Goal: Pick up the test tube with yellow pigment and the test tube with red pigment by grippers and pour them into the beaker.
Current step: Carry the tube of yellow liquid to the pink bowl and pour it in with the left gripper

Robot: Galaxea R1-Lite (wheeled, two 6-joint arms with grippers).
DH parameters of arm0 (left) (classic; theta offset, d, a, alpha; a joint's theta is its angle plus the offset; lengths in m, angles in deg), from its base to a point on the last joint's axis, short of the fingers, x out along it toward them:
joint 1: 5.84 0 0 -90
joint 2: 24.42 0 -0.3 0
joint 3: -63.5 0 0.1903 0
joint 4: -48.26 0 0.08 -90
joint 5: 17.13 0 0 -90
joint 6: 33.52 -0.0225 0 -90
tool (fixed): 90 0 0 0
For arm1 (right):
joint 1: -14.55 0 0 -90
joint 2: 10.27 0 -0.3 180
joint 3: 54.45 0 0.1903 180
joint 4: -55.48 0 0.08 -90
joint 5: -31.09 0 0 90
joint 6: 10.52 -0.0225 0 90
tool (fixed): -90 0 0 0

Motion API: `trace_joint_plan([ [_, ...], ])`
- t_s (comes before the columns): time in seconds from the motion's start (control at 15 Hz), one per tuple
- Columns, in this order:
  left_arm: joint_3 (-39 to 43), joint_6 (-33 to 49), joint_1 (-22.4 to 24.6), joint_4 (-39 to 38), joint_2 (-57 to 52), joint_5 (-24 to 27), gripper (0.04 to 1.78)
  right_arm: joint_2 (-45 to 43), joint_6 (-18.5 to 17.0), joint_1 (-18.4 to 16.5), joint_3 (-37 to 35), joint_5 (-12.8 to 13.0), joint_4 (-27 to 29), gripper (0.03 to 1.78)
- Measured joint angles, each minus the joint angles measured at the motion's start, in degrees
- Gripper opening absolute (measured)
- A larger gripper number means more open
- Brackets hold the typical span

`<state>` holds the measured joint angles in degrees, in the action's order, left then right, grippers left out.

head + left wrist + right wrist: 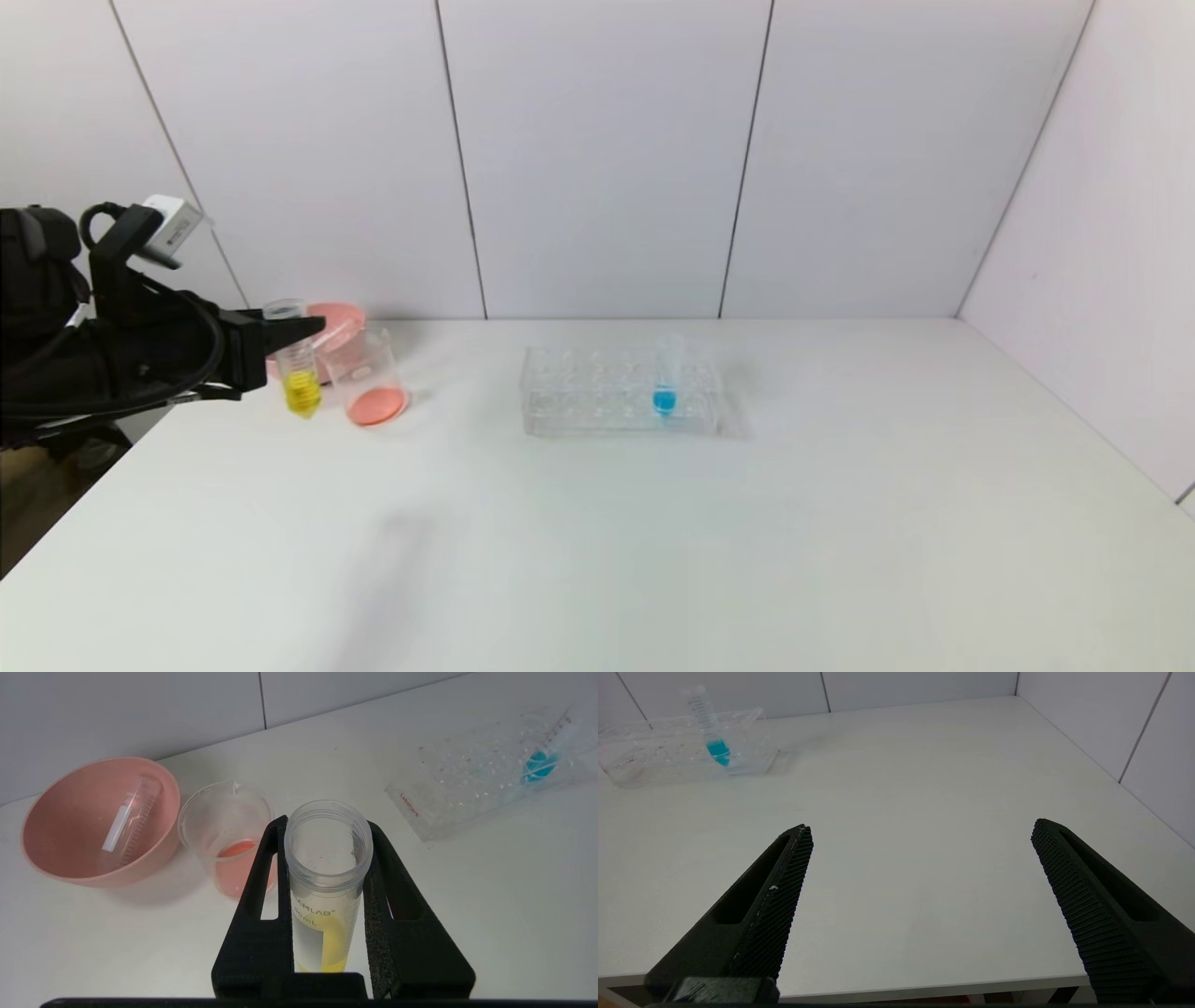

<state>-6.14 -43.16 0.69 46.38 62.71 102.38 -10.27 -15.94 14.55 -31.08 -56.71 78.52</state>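
My left gripper (297,333) (326,822) is shut on the upright, uncapped test tube with yellow pigment (301,378) (322,933), gripping it just under its rim. It holds the tube just left of the beaker (371,378) (229,826), apart from it. The beaker stands on the table with red-orange liquid in its bottom. No tube with red liquid shows; an empty clear tube (127,819) lies in the pink bowl (338,322) (60,858). My right gripper (922,833) is open and empty above the table's front edge, out of the head view.
The pink bowl stands just behind the beaker, near the back wall. A clear tube rack (597,397) (458,788) (654,756) stands mid-table with a blue-liquid tube (665,383) (537,763) (712,737) upright in it. White walls close the back and right.
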Motion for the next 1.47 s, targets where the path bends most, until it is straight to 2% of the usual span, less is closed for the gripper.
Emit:
trace_joint_plan([
  [0.07, -1.1, -2.7, 1.8, 2.4, 0.6, 1.9, 0.44, 0.0, 0.0, 0.0, 0.0, 0.0, 0.0, 1.71],
  [0.2, -4.6, -7.9, 4.1, 8.0, 2.4, 2.7, 0.44, 0.0, 0.0, 0.0, 0.0, 0.0, 0.0, 1.71],
  [0.6, -19.5, -20.8, 5.9, 26.3, 10.3, 2.5, 0.44, 0.0, 0.0, 0.0, 0.0, 0.0, 0.0, 1.71],
  [1.0, -36.4, -25.6, 6.1, 42.5, 17.4, 1.3, 0.44, 0.0, 0.0, 0.0, 0.0, 0.0, 0.0, 1.71],
  [1.47, -51.2, -30.6, 6.0, 55.8, 24.1, -1.0, 0.44, 0.0, 0.0, 0.0, 0.0, 0.0, 0.0, 1.71],
])
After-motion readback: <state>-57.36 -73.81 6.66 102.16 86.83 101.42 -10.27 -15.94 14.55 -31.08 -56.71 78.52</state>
